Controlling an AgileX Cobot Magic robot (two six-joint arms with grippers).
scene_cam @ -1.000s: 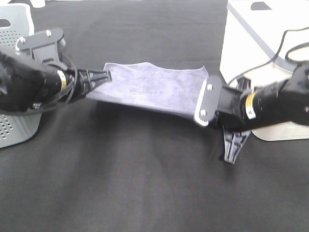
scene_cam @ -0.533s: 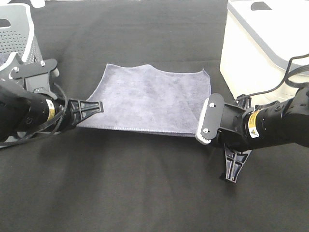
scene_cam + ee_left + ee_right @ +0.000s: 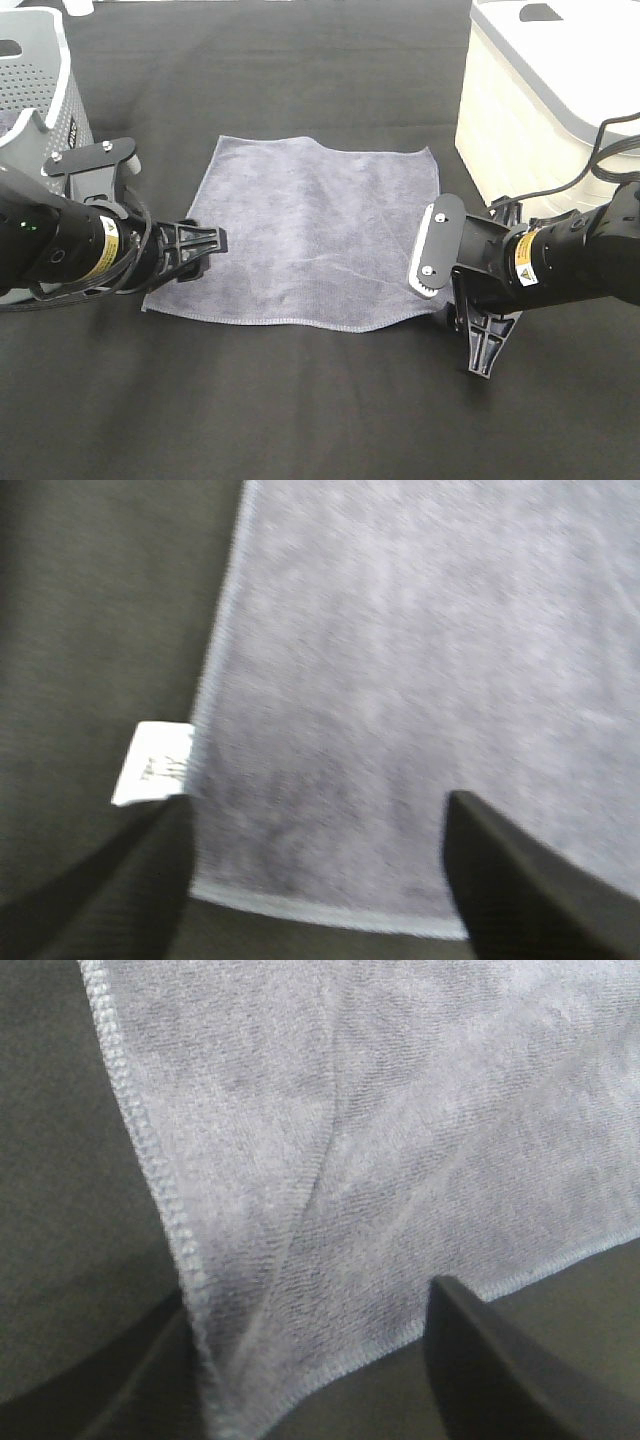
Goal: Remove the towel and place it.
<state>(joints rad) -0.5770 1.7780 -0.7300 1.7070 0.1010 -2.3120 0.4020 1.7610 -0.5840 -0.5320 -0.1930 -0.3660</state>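
Exterior high view: the towel (image 3: 310, 235) lies spread flat on the black worktop (image 3: 320, 420), about midway between its left and right edges. Only its near-right corner is still lifted. It sits between a grey perforated basket (image 3: 45, 90) at the far left corner and a white lidded bin (image 3: 540, 110) at the far right.

The left claw (image 3: 195, 252) is low at the towel's near-left corner. The right claw (image 3: 468, 300) is low at its near-right corner. The two arms reach in from opposite sides, and the full width of the cloth lies between them.

Left wrist view: the left claw (image 3: 320, 880) is spread wide. Its dark fingers (image 3: 100, 880) stand well apart, with the towel corner lying flat on the worktop between them. Nothing is pinched. A small white tag (image 3: 153, 763) projects from the towel's stitched edge, just beside one finger. This picture is somewhat blurred.

Right wrist view: the right claw (image 3: 310, 1360) is likewise spread, with a finger on each side of the towel corner and the stitched hem running between them. No cloth is clamped. A shallow crease (image 3: 320, 1180) runs across the cloth from this corner. Whether the fingertips touch the worktop cannot be determined.
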